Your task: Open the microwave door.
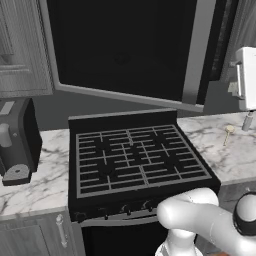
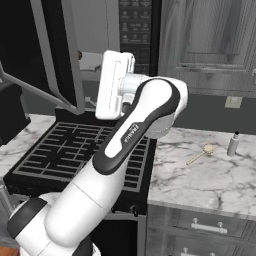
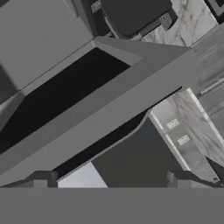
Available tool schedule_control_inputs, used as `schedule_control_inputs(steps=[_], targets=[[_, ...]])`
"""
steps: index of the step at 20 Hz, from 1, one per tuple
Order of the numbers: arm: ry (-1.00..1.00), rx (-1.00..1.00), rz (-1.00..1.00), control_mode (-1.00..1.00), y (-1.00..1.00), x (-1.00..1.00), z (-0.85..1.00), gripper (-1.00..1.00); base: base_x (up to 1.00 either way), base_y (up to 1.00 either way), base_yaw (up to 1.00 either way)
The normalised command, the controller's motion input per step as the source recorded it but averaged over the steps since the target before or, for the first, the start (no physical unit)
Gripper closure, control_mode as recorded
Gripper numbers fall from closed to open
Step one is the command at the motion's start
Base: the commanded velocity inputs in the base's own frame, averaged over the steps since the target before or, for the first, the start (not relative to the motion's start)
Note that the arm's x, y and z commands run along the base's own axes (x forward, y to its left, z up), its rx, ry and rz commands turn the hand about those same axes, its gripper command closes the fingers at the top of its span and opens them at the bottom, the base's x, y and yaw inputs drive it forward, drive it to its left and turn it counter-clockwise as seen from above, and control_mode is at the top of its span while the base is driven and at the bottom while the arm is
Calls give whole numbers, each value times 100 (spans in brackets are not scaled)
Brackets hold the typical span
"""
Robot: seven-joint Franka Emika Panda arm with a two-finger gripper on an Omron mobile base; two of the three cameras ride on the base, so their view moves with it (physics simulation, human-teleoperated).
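The microwave door (image 1: 120,45) is a wide black glass panel in a grey frame above the stove. It stands swung out from the microwave (image 2: 136,30), whose dark button panel shows behind my arm. The door's grey bar handle (image 1: 199,50) runs down its right side. My gripper (image 1: 233,76) hangs just right of that handle edge, fingers pointing at it, open and holding nothing. From the other side the gripper (image 2: 85,78) sits beside the door's free edge (image 2: 72,60). In the hand view a grey bar of the door (image 3: 109,109) crosses diagonally beyond the gripper (image 3: 109,179).
A black gas stove (image 1: 135,160) lies below the door. A small black coffee machine stands on the marble counter at left. A wooden dipper (image 2: 205,150) and a small shaker (image 2: 232,145) lie on the right counter (image 2: 200,180). Grey cabinets (image 2: 210,40) hang above.
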Motion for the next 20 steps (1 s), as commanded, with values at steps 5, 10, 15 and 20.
schedule_control_inputs(steps=[5,10,15,20], targets=[[-13,0,7,-100,14,20,8,-100,0,0,0],[-17,0,4,-100,5,27,9,-100,0,0,0],[-14,0,5,-100,0,31,2,-100,0,0,0],[-11,0,5,-100,0,32,0,-100,0,0,0]])
